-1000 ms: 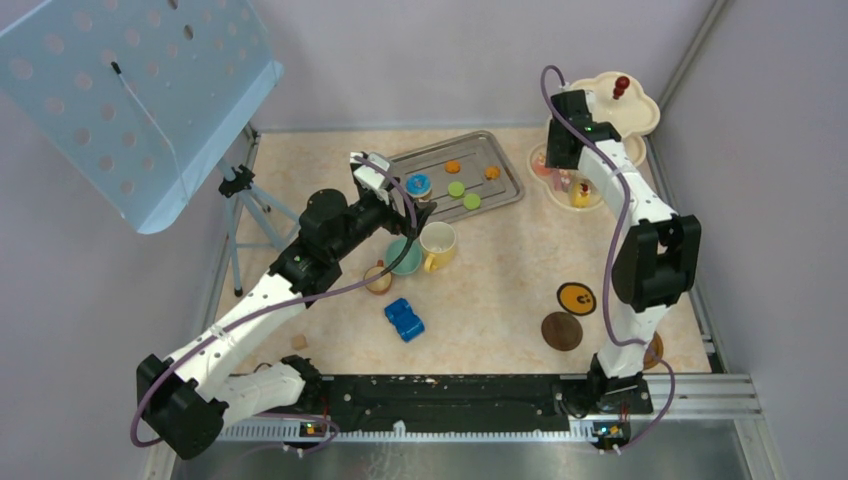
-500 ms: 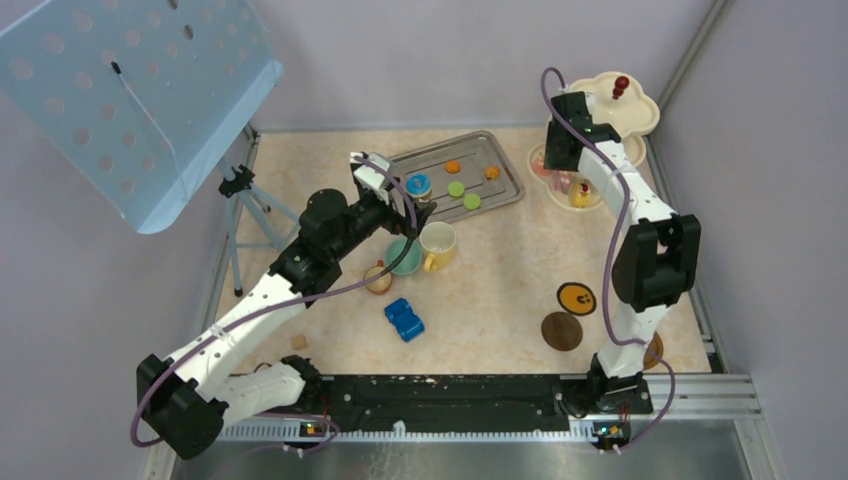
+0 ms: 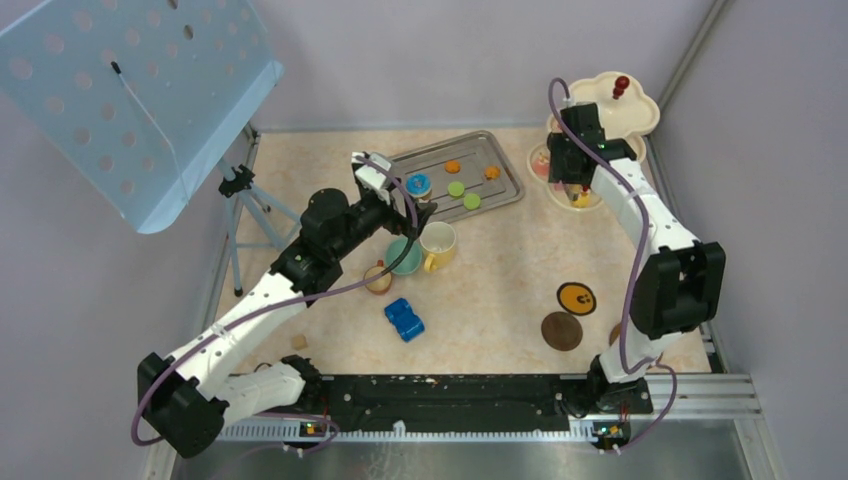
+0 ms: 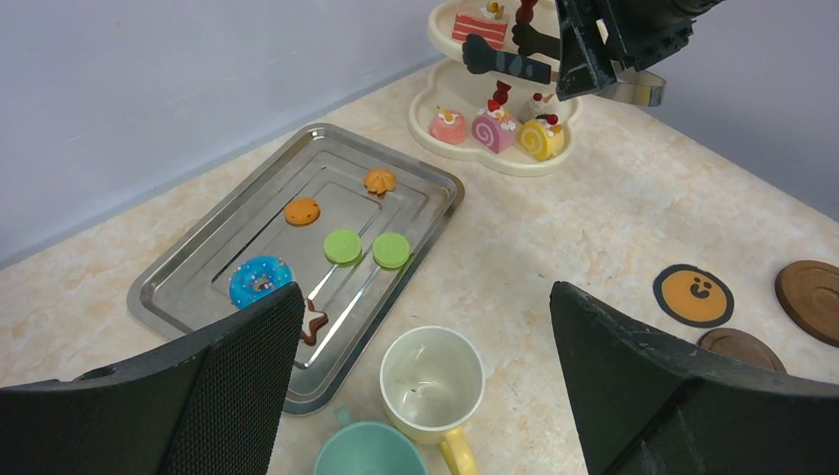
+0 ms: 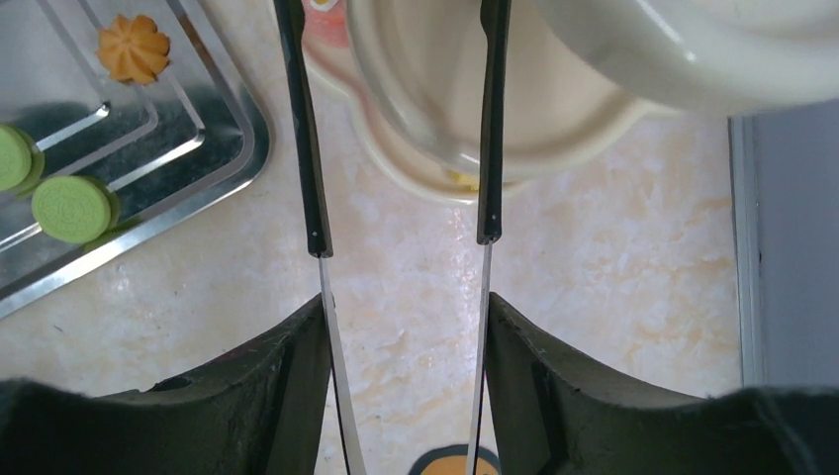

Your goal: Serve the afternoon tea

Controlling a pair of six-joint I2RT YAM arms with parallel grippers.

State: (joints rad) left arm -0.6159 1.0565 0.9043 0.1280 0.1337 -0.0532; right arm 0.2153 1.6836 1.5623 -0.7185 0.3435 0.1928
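1. So far, five toy cakes point(image 4: 492, 131) are sitting on the cream stand point(image 4: 485, 161) at the far right corner of the table. Four are on its bottom tier and a pink slice point(image 4: 478, 22) is on the tier above.
2. Six more sweets are lying on the metal tray point(image 4: 247, 223), waiting to be moved.
3. I'm seeing the yellow-and-cream mug point(image 4: 432, 376), teal cup point(image 4: 371, 460) and small brown cup point(image 3: 378, 278) clustered near the tray. None is on the coasters point(image 4: 811, 287), which are well apart to the right. I'm judging the job under halfway.
4. My right gripper point(image 5: 406, 327) is clamping black tongs point(image 5: 309, 148), with their blades spread by the stand. My left gripper point(image 4: 423, 292) is hanging released and empty above the cups.
5. The tong tips are running out of the wrist view, so I can't tell whether they're touching the slice.
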